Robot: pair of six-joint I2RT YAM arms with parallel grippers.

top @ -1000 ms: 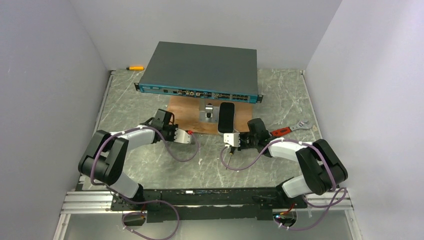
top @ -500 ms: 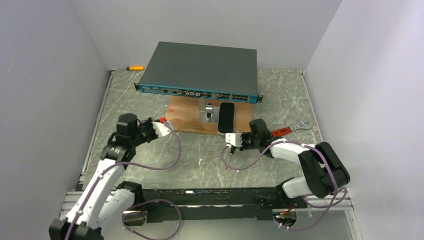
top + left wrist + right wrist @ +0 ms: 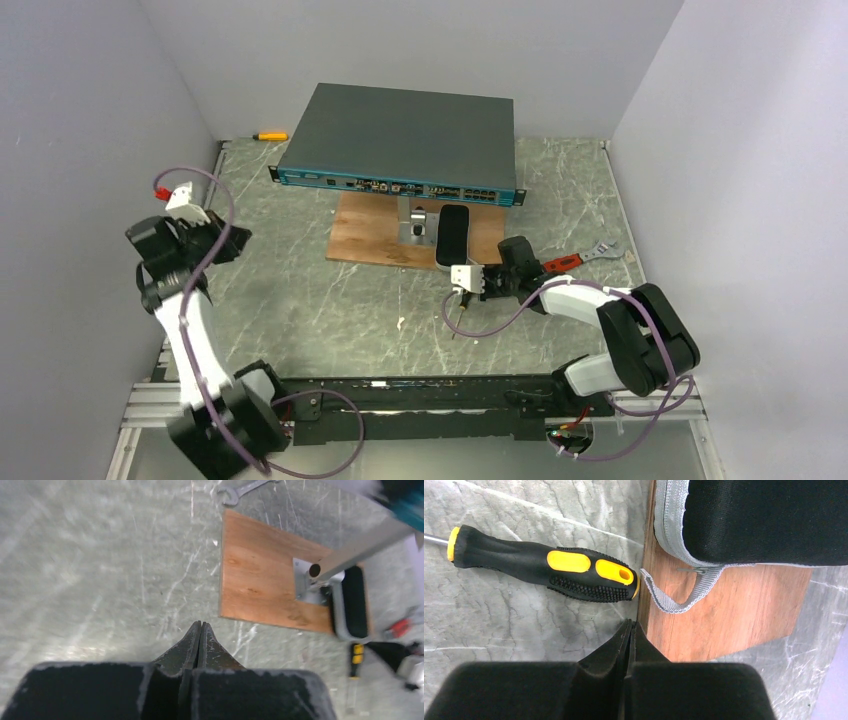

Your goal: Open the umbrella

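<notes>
The umbrella lies packed on the right part of a wooden board at mid-bench, just in front of the flat grey switch box. It is a short black oblong with rounded ends, edged by a pale grey woven band. The right wrist view shows a grey strap loop hanging from its near end onto the board. No ribs or lining show. A metal bracket stands on the board just beside it.

The right claw is clenched and empty, with its tip at the board's near edge, close to the strap loop but not touching it. A black-and-yellow screwdriver lies on the bench beside that edge.

The left claw is clenched and empty. It is raised at the bench's left side, well apart from the umbrella.
</notes>
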